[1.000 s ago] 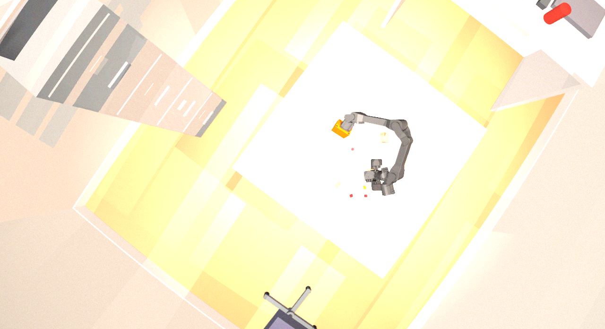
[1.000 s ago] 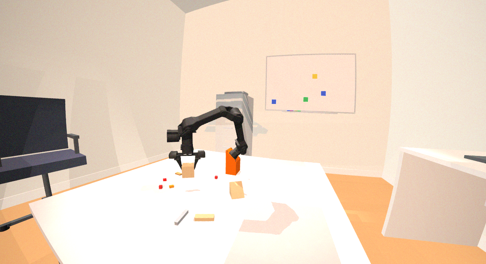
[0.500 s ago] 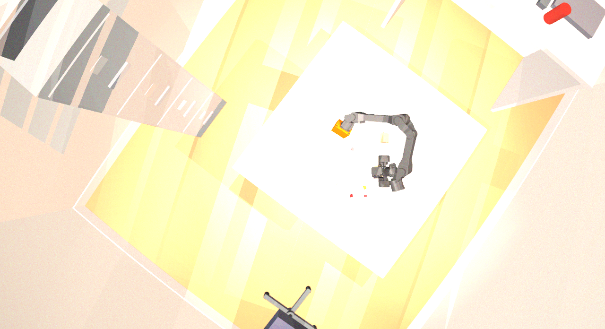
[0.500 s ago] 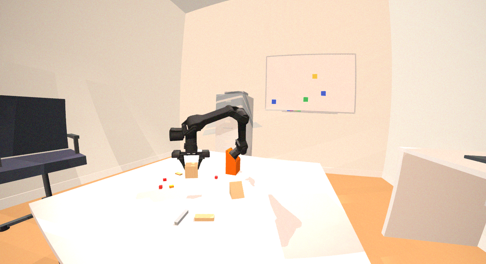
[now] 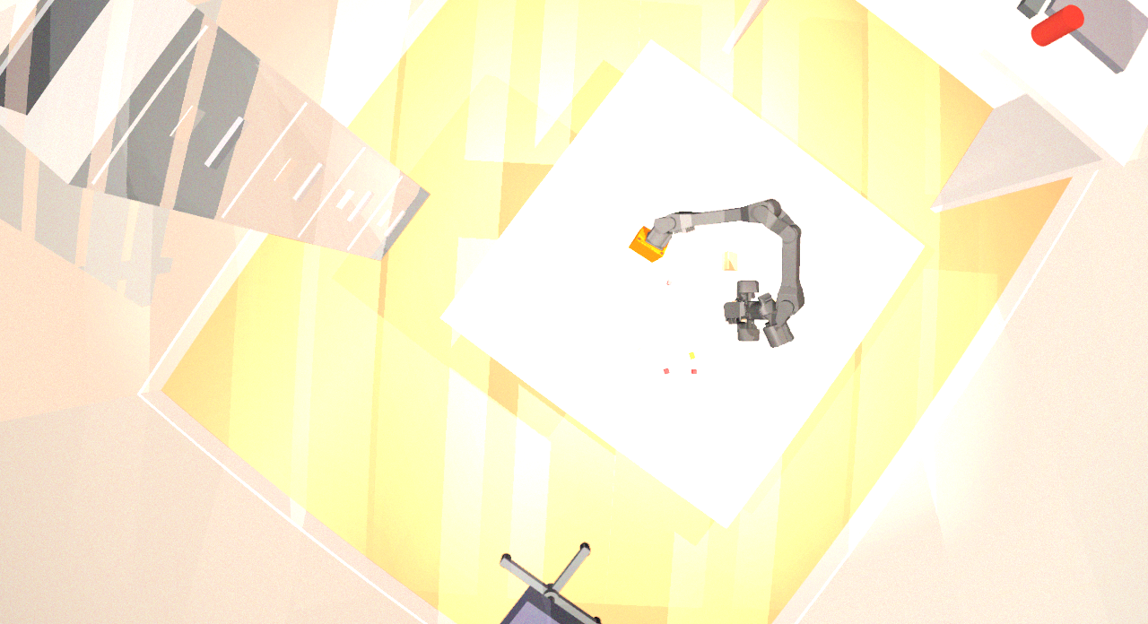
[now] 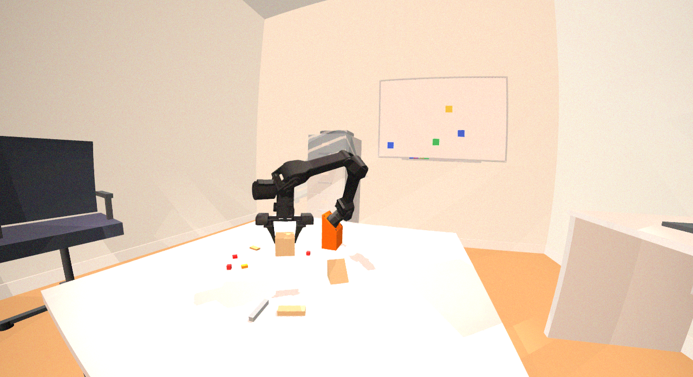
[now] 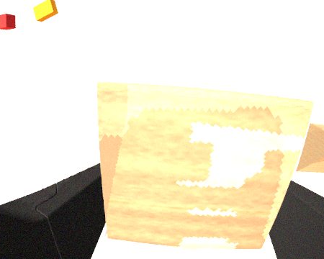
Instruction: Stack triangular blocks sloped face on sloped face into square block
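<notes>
My gripper [image 5: 748, 309] [image 6: 285, 240] [image 7: 189, 173] is shut on a light wooden triangular block [image 6: 285, 247] [image 7: 162, 162], with one finger at each end. A broad face of this block fills the middle of the wrist view; its other faces are mostly hidden, and in the top view the hand covers nearly all of it. It appears to hang above the table, apart from the other block. The other triangular block [image 5: 729, 261] [image 6: 337, 271] [image 7: 317, 147] stands on the table, nearer the exterior camera and to the right there. In the wrist view it shows at the right edge, partly hidden.
The arm rises from an orange base [image 5: 646, 247] [image 6: 331, 236]. Small red cubes [image 6: 229, 266] [image 6: 308, 252] [image 7: 6, 21] and a yellow piece [image 5: 691, 355] [image 6: 244, 266] [image 7: 43, 11] lie on the table. A grey bar [image 6: 258, 310] and a flat wooden bar [image 6: 291, 311] lie nearer the exterior camera.
</notes>
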{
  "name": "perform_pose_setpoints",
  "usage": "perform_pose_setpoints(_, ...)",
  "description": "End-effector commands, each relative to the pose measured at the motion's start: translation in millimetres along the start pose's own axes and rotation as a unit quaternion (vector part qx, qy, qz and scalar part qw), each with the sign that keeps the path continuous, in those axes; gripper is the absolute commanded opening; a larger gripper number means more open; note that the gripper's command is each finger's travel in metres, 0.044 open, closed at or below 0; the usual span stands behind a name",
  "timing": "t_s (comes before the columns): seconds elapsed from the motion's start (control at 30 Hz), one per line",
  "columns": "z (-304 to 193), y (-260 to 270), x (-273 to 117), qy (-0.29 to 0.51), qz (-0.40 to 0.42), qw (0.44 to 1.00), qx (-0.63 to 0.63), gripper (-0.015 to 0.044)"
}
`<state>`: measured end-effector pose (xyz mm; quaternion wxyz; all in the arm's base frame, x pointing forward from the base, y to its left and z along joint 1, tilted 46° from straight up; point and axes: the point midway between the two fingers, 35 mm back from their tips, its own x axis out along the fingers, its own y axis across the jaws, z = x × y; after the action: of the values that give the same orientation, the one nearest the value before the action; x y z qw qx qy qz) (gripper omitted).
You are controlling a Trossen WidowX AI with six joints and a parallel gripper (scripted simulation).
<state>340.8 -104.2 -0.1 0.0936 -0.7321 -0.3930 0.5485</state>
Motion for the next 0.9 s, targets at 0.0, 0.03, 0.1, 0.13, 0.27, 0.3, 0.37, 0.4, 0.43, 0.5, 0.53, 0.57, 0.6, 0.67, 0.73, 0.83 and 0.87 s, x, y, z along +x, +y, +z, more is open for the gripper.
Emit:
perform_pose_setpoints(0.0, -16, -17, -6, 0.002, 0.001, 1.0, 0.002, 0.0)
perform_pose_setpoints(0.03, -19, -20, -7, 0.002, 0.001, 1.0, 0.002, 0.0)
perform_pose_setpoints(0.1, -26, -27, -9, 0.003, 0.001, 1.0, 0.002, 0.0)
perform_pose_setpoints(0.13, -29, -31, -10, 0.003, 0.001, 1.0, 0.002, 0.0)
perform_pose_setpoints(0.27, -40, -46, -13, 0.003, 0.001, 1.0, 0.002, 0.0)
perform_pose_setpoints(0.3, -43, -50, -14, 0.004, 0.0, 1.0, 0.002, 0.0)
perform_pose_setpoints(0.37, -48, -57, -16, 0.004, 0.001, 1.0, 0.002, 0.0)
perform_pose_setpoints(0.4, -50, -61, -16, 0.003, 0.001, 1.0, 0.001, 0.0)
perform_pose_setpoints(0.43, -53, -65, -17, 0.003, 0.001, 1.0, 0.001, 0.0)
perform_pose_setpoints(0.5, -57, -72, -18, 0.003, 0.001, 1.0, 0.0, 0.0)
perform_pose_setpoints(0.53, -60, -76, -19, 0.003, 0.001, 1.0, 0.0, 0.0)
perform_pose_setpoints(0.57, -62, -80, -20, 0.003, 0.001, 1.0, -0.001, 0.0)
perform_pose_setpoints(0.6, -64, -84, -20, 0.003, 0.0, 1.0, -0.001, 0.0)
perform_pose_setpoints(0.67, -68, -91, -22, 0.004, 0.0, 1.0, -0.002, 0.0)
perform_pose_setpoints(0.73, -72, -99, -23, 0.004, -0.001, 1.0, -0.005, 0.0)
perform_pose_setpoints(0.83, -77, -111, -25, 0.005, -0.003, 1.0, -0.008, 0.0)
perform_pose_setpoints(0.87, -79, -115, -25, 0.005, -0.003, 1.0, -0.009, 0.0)
